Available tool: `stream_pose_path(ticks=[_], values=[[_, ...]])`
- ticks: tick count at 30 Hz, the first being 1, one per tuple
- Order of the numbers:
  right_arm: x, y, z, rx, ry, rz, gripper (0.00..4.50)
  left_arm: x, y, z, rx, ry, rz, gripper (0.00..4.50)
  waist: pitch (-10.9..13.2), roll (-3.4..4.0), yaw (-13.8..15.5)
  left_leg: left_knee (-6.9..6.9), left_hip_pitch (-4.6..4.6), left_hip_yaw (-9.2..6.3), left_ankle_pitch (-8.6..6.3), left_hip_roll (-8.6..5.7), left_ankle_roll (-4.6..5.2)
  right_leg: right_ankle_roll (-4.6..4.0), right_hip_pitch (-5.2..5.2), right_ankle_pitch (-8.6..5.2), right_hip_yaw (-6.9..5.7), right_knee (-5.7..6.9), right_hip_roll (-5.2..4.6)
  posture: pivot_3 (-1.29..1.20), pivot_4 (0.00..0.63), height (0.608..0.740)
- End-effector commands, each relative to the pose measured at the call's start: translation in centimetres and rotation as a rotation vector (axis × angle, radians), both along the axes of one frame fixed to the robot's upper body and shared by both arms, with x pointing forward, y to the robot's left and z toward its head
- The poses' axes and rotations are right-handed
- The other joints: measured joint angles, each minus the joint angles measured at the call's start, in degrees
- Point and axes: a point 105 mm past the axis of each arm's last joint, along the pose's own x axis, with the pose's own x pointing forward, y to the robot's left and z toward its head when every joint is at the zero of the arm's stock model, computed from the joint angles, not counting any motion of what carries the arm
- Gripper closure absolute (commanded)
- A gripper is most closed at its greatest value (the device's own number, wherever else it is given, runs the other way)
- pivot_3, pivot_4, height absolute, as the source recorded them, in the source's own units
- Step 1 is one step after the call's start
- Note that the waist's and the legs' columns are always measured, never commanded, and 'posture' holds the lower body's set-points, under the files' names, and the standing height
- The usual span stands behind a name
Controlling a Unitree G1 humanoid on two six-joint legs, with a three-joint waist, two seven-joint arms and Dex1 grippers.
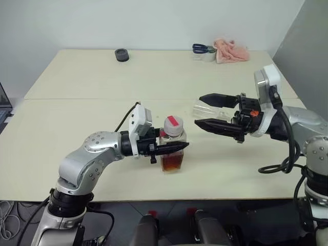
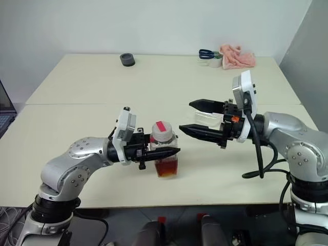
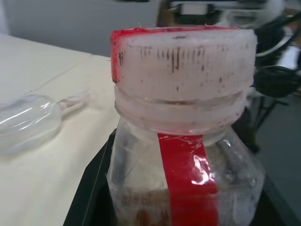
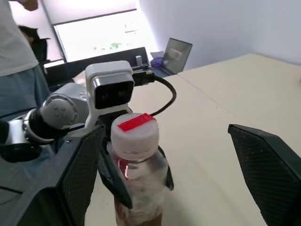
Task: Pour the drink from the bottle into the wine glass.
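Note:
The bottle [image 1: 172, 148] is held upright in the air over the front part of the table, clear with a red label strip and a white cap [image 1: 173, 124] with red tape on top. The amber drink [image 1: 172, 162] fills its lower part. My left gripper [image 1: 177, 147] is shut on the bottle's body from the left. My right gripper [image 1: 199, 109] hangs open to the right of the cap, a little higher, pointing at it, with nothing held. The wine glass [image 1: 207, 109] lies on its side on the table behind the right gripper's fingers; its bowl [image 3: 27, 121] and stem also appear in the left wrist view.
At the table's far edge lie a black round object [image 1: 122, 55], blue-handled scissors [image 1: 201, 48] and a pink cloth [image 1: 231, 51]. A laptop [image 1: 3, 102] sits at the left edge. A seam [image 1: 102, 99] crosses the table. A person [image 4: 19, 56] stands beyond the left arm.

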Motion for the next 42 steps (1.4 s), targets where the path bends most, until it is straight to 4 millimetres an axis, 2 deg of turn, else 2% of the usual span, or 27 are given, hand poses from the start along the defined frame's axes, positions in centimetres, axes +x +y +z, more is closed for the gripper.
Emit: stream_pose_path(ticks=[1, 4, 6, 13, 21, 26, 30, 37, 42], values=[[-1.0, 1.3, 0.9, 0.047, -0.089, -0.053, 0.04, 1.4, 0.2, 1.2, -0.046, -0.093, 0.117, 2.65, 0.00, 0.00, 0.00, 0.02, 0.01, 0.01, 0.00, 0.00, 0.00, 0.00, 0.02, 0.00, 0.00, 0.01, 0.01, 0.00, 0.150, 0.740], [-1.0, 2.7, 0.7, 0.074, -0.106, -0.088, 0.04, 2.0, -0.2, 1.3, -0.068, -0.099, 0.151, 2.65, 0.00, 0.00, -0.01, 0.02, 0.01, 0.03, 0.00, 0.00, -0.01, 0.00, 0.02, 0.00, 0.03, -0.01, 0.02, 0.00, 0.150, 0.740], [-0.2, 3.2, 0.8, 0.089, -0.121, -0.132, 0.04, 2.2, -0.6, 1.3, -0.074, -0.102, 0.150, 2.65, 0.00, 0.00, 0.01, 0.02, 0.00, 0.03, 0.01, 0.00, -0.01, 0.00, 0.01, 0.00, 0.02, -0.01, 0.01, 0.00, 0.150, 0.740], [1.2, 4.5, 0.4, 0.095, -0.152, -0.179, 0.04, 1.8, -1.3, 1.7, -0.083, -0.109, 0.115, 2.65, 0.00, 0.00, 0.02, 0.01, 0.00, 0.03, 0.01, -0.03, -0.02, 0.00, 0.01, 0.00, 0.02, -0.02, -0.02, 0.00, 0.150, 0.740], [1.4, 5.2, -0.5, 0.062, -0.161, -0.166, 0.04, 1.9, -1.8, 2.5, -0.089, -0.126, 0.096, 2.65, 0.00, 0.00, 0.02, 0.02, 0.00, 0.03, 0.01, -0.03, -0.02, 0.00, 0.02, 0.01, 0.02, -0.01, -0.01, 0.00, 0.150, 0.740], [2.0, 4.8, -0.7, 0.059, -0.151, -0.194, 0.04, 2.0, -1.8, 2.7, -0.090, -0.133, 0.094, 2.65, 0.00, 0.00, 0.01, 0.01, 0.00, 0.02, 0.01, -0.02, -0.02, -0.01, 0.02, 0.01, 0.02, -0.01, -0.01, 0.00, 0.150, 0.740], [2.7, 3.5, -0.1, 0.089, -0.141, -0.236, 0.04, 2.0, -1.7, 2.7, -0.091, -0.132, 0.098, 2.65, 0.00, 0.00, 0.02, 0.02, 0.00, 0.03, 0.01, -0.03, -0.02, -0.01, 0.02, 0.01, 0.02, -0.01, -0.01, 0.00, 0.150, 0.740], [2.5, 2.2, -0.5, 0.065, -0.131, -0.257, 0.04, 2.0, -1.7, 2.7, -0.087, -0.132, 0.097, 2.65, 0.00, 0.00, 0.02, 0.02, 0.00, 0.03, 0.01, -0.03, -0.01, -0.01, 0.02, 0.01, 0.01, -0.01, -0.02, 0.00, 0.150, 0.740], [2.1, 2.0, -0.7, 0.058, -0.124, -0.248, 0.04, 2.0, -1.8, 2.7, -0.087, -0.133, 0.093, 2.65, 0.00, 0.00, 0.00, 0.02, 0.00, 0.04, 0.01, -0.03, -0.01, 0.00, 0.01, 0.01, 0.03, -0.01, -0.01, 0.00, 0.150, 0.740]])
